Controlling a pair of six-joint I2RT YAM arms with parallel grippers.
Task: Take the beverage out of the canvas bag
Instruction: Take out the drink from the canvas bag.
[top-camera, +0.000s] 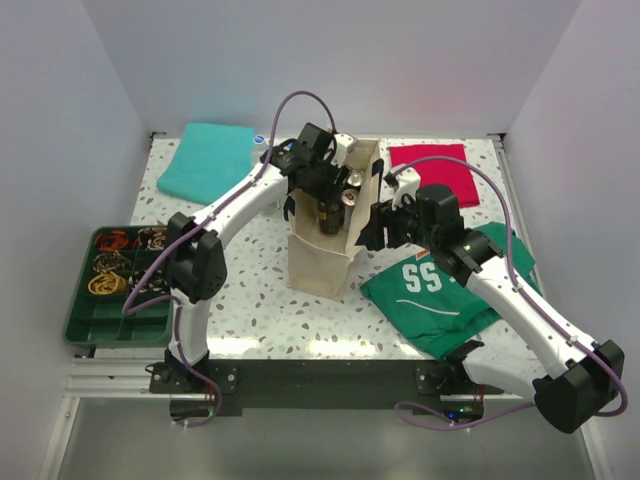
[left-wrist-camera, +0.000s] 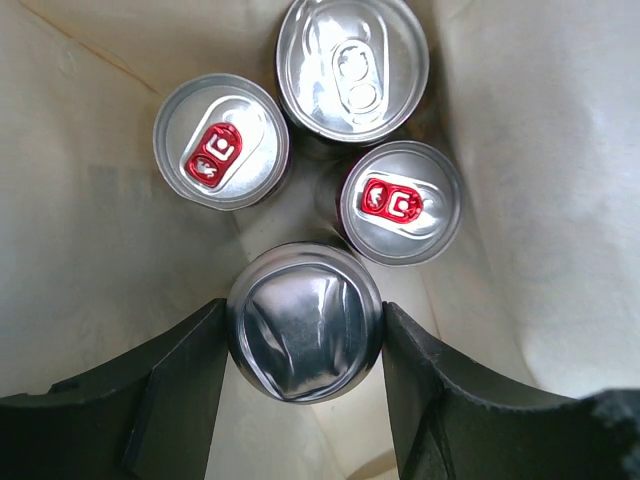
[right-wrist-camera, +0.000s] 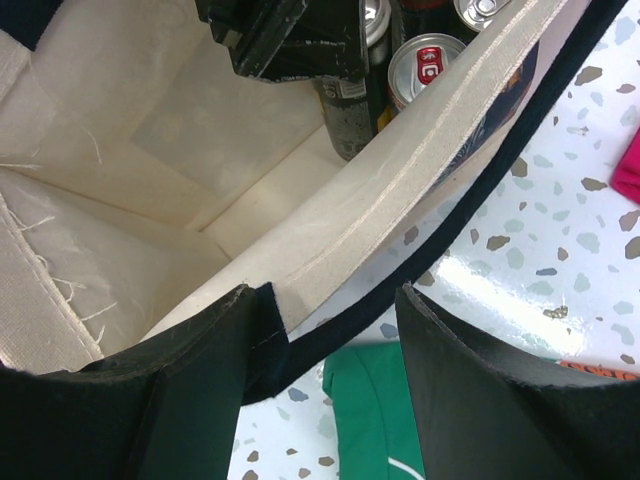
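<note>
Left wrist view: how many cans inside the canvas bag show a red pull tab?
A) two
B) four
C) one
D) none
A: the upper-left can and the right-hand can have red tabs; the largest can has a silver tab, and the fourth can, between the left gripper fingers, shows no tab.

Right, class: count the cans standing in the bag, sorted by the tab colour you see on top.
Red-tab cans: 2
Silver-tab can: 1
Can with no tab showing: 1
Total: 4
</note>
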